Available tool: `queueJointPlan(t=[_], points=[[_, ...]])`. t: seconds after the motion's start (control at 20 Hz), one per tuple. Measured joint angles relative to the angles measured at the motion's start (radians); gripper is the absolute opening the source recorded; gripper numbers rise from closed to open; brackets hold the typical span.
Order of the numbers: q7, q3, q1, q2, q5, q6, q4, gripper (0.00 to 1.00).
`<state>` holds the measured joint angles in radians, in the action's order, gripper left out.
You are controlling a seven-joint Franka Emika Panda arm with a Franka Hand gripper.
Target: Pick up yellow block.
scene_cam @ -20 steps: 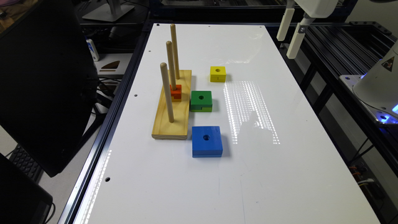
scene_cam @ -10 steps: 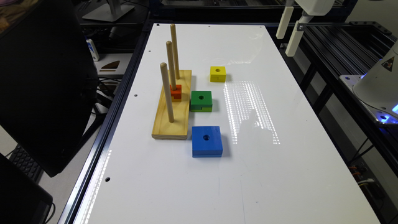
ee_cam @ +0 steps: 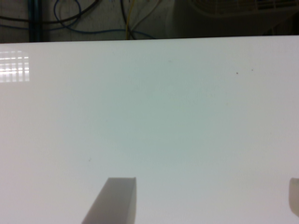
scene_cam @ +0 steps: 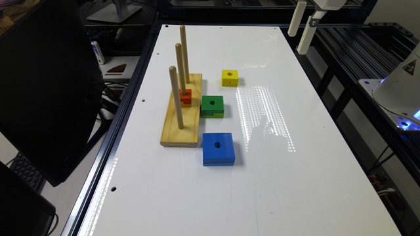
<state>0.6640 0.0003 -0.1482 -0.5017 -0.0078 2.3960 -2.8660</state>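
White tabletop stretches below me, with dark framing and cables past its far edge, and the yellow block lies flat, hole up, at about one o'clock from the green block and just beside the wooden peg board. My gripper hangs high at the table's far corner, spread wide and empty, probably so it can drop over the block's sides.
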Motion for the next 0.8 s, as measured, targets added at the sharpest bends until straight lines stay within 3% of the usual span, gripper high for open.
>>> queueJointPlan(t=[0.4,0.6,0.8], points=[[-0.008,0.0,-0.01,0.024,-0.0001,0.016,0.022,1.0],[-0.017,0.0,-0.019,0.086,-0.0001,0.051,0.059,1.0],[-0.018,0.0,-0.02,0.15,-0.0001,0.061,0.104,1.0]])
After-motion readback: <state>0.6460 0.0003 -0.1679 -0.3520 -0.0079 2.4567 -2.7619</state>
